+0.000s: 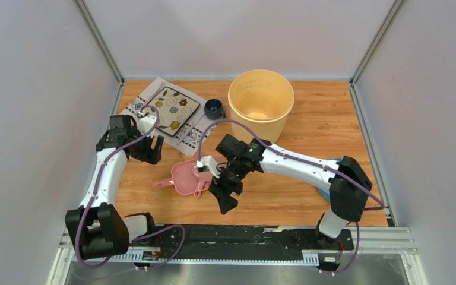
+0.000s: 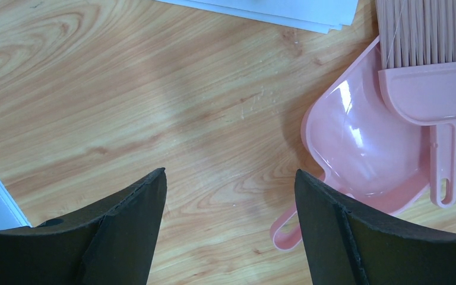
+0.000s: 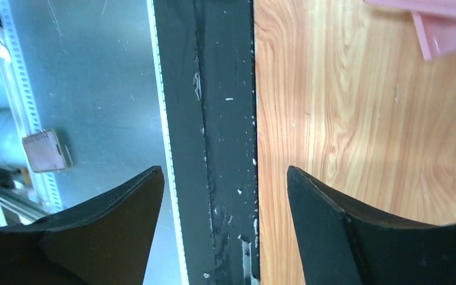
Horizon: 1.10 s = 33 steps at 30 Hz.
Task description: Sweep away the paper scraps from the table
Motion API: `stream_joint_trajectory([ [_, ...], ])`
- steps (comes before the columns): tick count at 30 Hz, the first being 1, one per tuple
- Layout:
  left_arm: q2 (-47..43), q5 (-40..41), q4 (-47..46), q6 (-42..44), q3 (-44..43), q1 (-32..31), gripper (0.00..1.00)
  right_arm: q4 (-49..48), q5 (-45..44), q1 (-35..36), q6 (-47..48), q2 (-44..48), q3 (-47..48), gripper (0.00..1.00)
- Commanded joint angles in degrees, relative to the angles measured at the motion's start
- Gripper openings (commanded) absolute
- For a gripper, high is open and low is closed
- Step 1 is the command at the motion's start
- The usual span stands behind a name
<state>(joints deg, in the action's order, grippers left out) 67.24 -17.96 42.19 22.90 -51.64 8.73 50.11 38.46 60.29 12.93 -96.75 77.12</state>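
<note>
Pink dustpan point(image 2: 356, 148) on table point(image 1: 297, 202) — left pincer point(image 2: 230, 173), right pincer point(image 3: 224, 169) spread.

Open table point(image 1: 326, 127) lies right of the tall cream bin point(image 1: 276, 124). The pink dustpan point(image 2: 356, 142) and brush point(image 2: 430, 89) block the near middle, perhaps touching the placemat point(image 1: 193, 136).

This is a robotics lab test cell, not a home. Plain pale panel walls point(image 1: 35, 89) set in aluminium posts point(image 1: 98, 38) box in 3 sides of a small wood-grain table point(image 1: 326, 127). 2 white-and-black arms, the left arm point(image 1: 104, 178) and the right arm point(image 1: 297, 163), are bolted to a perforated metal rail point(image 1: 371, 240) at the near edge, with purple cables point(image 1: 236, 121) looped along them. The homely things include a beige bucket point(image 1: 261, 113), a pink dustpan point(image 1: 184, 178) and a patterned placemat point(image 1: 144, 97).
</note>
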Motion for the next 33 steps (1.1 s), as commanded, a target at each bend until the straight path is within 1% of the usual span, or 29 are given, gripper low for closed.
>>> stream_joint_trajectory([
  [1,0.3,-1.6,-0.1,1.2,-0.3,0.6,0.86,-0.9,4.3,-4.2,-4.0,6.4,-5.0,0.79],
  [7,0.9,-2.1,0.2,1.5,-0.1,0.5,0.86,-3.3,5.7,-13.9,-10.5,12.9,-11.8,0.8],
  [8,1.0,-2.2,0.3,1.5,0.0,0.6,0.86,-3.3,6.1,-16.6,-11.2,13.5,-12.4,0.8],
  [12,1.4,-2.5,0.4,1.7,0.0,0.5,0.86,-3.1,7.6,-22.7,-12.6,16.2,-15.0,0.8],
  [17,1.8,-2.4,0.7,2.1,-0.1,0.5,0.86,-1.9,4.6,-30.8,-16.7,17.6,-17.3,0.8],
  [22,1.9,-2.3,0.9,2.7,0.0,0.5,0.87,0.6,0.8,-38.6,-17.0,19.1,-18.8,0.78],
  [26,2.0,-1.9,0.9,3.1,0.2,0.6,0.87,2.0,-3.4,-42.0,-17.9,22.5,-19.1,0.8],
  [27,2.1,-2.1,0.7,3.3,0.5,0.6,0.87,2.4,-3.9,-42.3,-17.9,22.7,-18.9,0.8],
  [31,2.8,-2.3,0.3,2.6,0.9,0.5,0.87,4.6,-11.5,-43.7,-19.6,23.1,-18.1,0.81],
  [33,2.9,-2.5,-0.4,1.9,1.4,0.6,0.87,5.3,-12.6,-44.6,-20.1,22.8,-17.5,0.81],
])
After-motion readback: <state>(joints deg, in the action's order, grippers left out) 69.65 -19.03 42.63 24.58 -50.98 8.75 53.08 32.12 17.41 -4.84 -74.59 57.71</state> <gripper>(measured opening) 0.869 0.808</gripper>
